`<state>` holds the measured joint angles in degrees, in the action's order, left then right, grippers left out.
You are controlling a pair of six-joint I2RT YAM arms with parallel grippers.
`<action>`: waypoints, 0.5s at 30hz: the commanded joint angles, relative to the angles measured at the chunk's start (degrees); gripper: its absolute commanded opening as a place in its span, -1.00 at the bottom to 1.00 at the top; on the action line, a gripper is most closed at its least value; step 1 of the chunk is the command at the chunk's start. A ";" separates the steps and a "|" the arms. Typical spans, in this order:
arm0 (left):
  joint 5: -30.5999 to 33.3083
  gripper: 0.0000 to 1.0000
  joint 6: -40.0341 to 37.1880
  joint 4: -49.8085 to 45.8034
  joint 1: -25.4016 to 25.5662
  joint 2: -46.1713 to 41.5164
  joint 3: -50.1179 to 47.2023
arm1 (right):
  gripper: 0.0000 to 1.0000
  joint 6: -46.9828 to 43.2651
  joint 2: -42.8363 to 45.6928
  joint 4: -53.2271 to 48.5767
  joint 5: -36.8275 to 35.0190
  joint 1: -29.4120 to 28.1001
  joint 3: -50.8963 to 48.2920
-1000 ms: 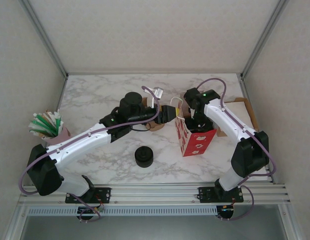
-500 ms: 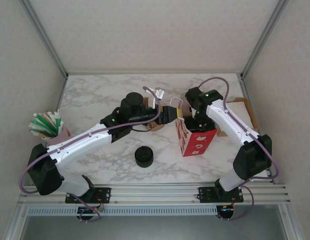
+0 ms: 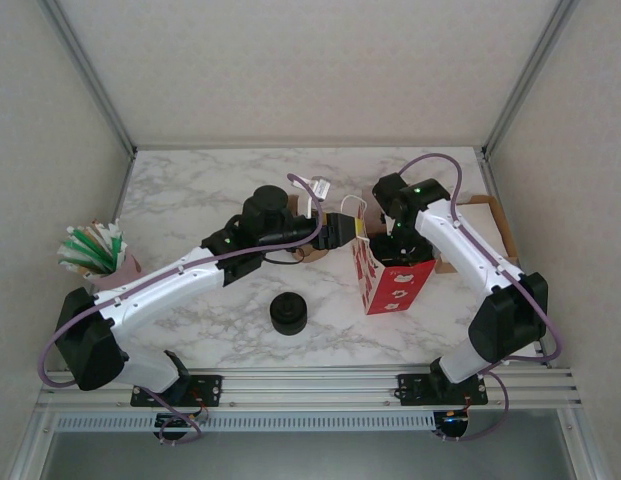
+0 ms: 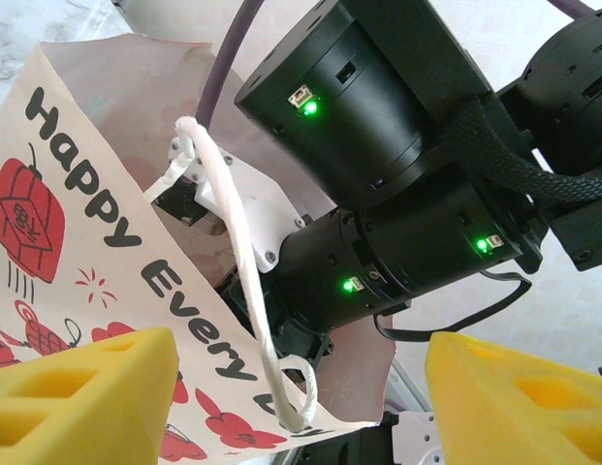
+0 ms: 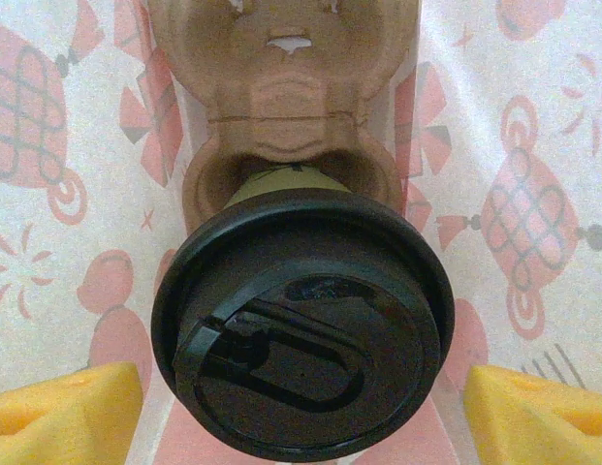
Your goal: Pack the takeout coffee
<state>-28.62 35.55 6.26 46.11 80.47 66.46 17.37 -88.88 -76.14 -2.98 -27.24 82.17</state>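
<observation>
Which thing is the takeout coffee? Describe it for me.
Find the red patterned paper bag standing right of centre. Inside it, the takeout coffee sits in a brown pulp carrier: an olive-sided cup under a black sip lid, unlike the bare black lid stack on the marble table.

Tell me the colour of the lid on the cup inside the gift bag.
The lid is black; the right wrist view shows it best.
</observation>
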 commanded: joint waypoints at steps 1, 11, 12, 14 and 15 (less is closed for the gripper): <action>0.94 0.37 -1.53 -0.55 0.47 0.07 2.44 | 0.73 0.79 1.87 -2.24 -0.71 0.22 2.16; 0.94 0.37 -1.71 -0.86 0.47 0.36 2.63 | 0.73 1.00 2.40 -3.22 -0.71 0.10 3.86; 1.02 0.37 -1.71 -0.82 0.47 0.45 2.63 | 0.73 1.11 2.46 -3.22 -0.69 0.09 3.92; 0.94 0.37 -1.71 -0.75 0.47 0.48 2.66 | 0.73 1.05 2.44 -3.31 -0.67 0.02 3.96; 0.96 0.37 -1.71 -0.74 0.47 0.42 2.70 | 0.73 1.03 2.44 -3.24 -0.65 0.06 3.97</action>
<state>-28.45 34.68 5.65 46.11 80.49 67.09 17.58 -87.74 -77.47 -2.96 -27.24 84.55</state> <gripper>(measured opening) 0.683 0.866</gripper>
